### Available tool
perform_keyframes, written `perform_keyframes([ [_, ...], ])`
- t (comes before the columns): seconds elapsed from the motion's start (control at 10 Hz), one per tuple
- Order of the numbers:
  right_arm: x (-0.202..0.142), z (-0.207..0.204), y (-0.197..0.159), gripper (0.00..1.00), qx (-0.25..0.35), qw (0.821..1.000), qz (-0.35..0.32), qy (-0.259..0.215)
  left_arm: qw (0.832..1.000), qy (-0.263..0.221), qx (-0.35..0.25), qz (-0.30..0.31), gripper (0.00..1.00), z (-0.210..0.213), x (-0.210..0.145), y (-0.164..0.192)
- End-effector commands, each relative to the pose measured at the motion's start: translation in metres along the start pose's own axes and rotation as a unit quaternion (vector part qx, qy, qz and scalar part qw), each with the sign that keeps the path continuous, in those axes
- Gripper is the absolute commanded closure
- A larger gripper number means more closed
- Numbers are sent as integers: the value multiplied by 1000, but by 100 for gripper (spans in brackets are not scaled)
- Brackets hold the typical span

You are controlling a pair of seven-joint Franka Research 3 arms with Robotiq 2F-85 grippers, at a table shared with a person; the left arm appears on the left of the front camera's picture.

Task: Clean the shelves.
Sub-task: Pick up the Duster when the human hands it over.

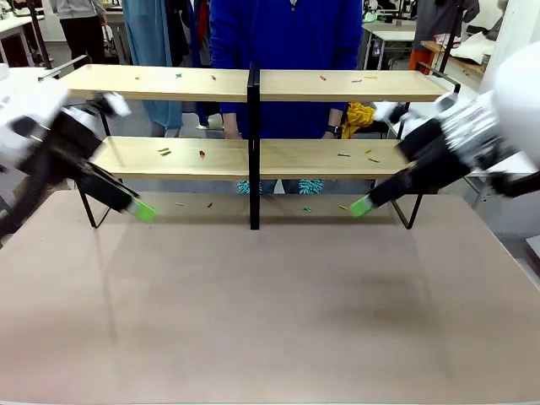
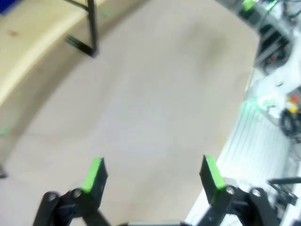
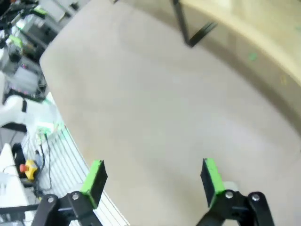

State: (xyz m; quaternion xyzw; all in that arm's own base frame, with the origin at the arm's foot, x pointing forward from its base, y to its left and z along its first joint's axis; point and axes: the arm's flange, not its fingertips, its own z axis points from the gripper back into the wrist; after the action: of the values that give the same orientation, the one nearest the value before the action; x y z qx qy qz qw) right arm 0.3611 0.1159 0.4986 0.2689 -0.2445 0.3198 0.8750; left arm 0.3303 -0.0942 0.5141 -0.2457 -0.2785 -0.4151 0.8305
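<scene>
The shelves (image 1: pixel 169 83) stand at the far side of the brownish table: long light-wood boards in two tiers on a thin black frame with a central black post (image 1: pixel 253 143). Small coloured scraps (image 1: pixel 164 152) lie scattered on the boards and on the table under them. My left gripper (image 1: pixel 145 211) hangs well above the table in front of the shelves' left half, blurred. In the left wrist view it (image 2: pixel 153 174) is open with nothing between its green pads. My right gripper (image 1: pixel 361 206) hangs in front of the right half. Its jaws (image 3: pixel 153 176) are open and hold nothing.
A person in a blue top (image 1: pixel 287 34) stands behind the shelves. The tabletop (image 1: pixel 270 304) in front of the shelves is bare. Equipment and cables (image 2: pixel 282 108) lie beyond the table's edge.
</scene>
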Motion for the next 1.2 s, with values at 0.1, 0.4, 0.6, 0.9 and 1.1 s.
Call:
perform_keyframes([
  [0.1, 18, 71, 53, 0, -105, 991, 4, -82, 984, -93, 143, -55, 0, 71, -13, -51],
  [0.4, 48, 116, 113, 0, -230, 965, -1, -129, 931, -163, 324, -45, 0, 121, 5, -93],
  [0.6, 46, 121, 118, 0, -195, 970, 19, -142, 935, -191, 293, -56, 0, 161, 41, -90],
  [0.9, 46, 121, 118, 0, -195, 970, 19, -142, 935, -191, 293, -56, 0, 161, 41, -90],
  [1.1, 51, 123, 123, 0, -206, 965, 23, -159, 930, -194, 309, -44, 0, 159, 50, -94],
])
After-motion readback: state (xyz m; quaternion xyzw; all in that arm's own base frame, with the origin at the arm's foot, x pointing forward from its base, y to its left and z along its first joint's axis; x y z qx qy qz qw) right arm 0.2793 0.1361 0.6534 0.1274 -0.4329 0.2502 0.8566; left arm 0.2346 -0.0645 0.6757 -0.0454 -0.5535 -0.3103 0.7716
